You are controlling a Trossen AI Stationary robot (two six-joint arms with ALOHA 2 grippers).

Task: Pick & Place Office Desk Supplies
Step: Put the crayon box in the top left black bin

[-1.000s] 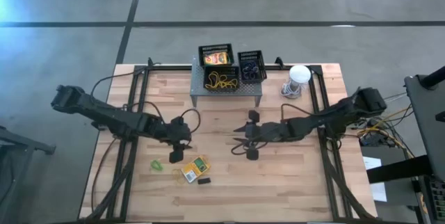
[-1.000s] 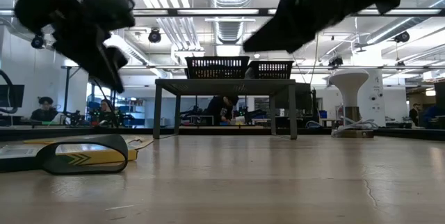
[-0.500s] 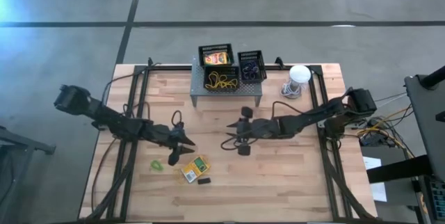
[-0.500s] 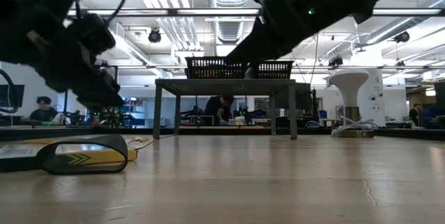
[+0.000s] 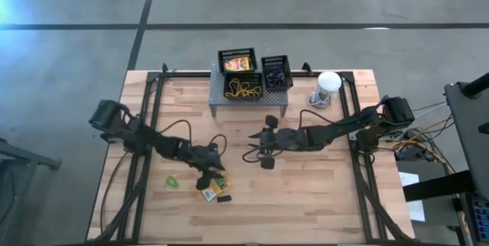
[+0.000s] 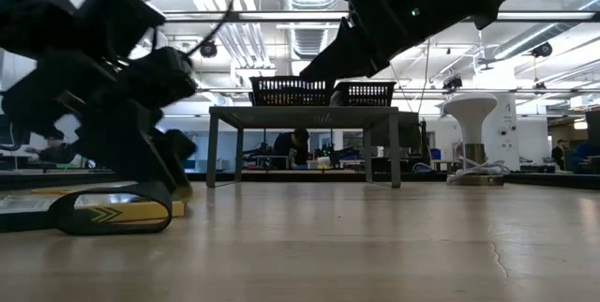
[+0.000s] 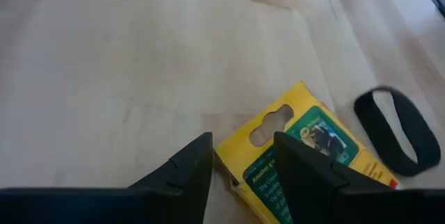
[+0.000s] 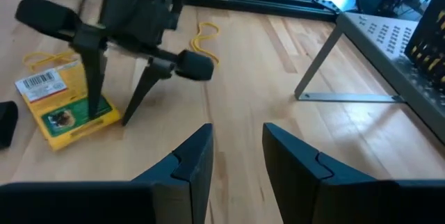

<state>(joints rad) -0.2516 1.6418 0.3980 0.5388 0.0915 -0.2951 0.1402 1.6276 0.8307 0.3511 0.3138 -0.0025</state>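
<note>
Nearest the front edge of the table (image 5: 321,200), left of centre, lie the supplies not yet put away: a black band loop at the front; the crayon box (image 5: 214,186) just behind it, flat on the wood; a green band (image 5: 173,179) further left; a yellow band (image 8: 205,38) lies on the wood beyond the box in the right wrist view. The left gripper (image 5: 208,179) is down at the box's far end, fingers spread, one on each side of the box's corner and not yet closed on it; judging by this, the box is the piece in hand. Toward the middle of the table the right gripper (image 5: 262,148) hangs above bare wood, fingers apart with nothing between them, seemingly waiting. At the far edge, on the grey shelf (image 5: 248,97), stand the black baskets: one (image 5: 238,63) already holds an orange crayon box, one (image 5: 243,87) holds yellow bands, one (image 5: 277,72) holds dark bands; so part of the sorting looks done. Still to go, as far as can be seen: the box and the loose bands. A white round object (image 5: 328,84) sits at the far right.
</note>
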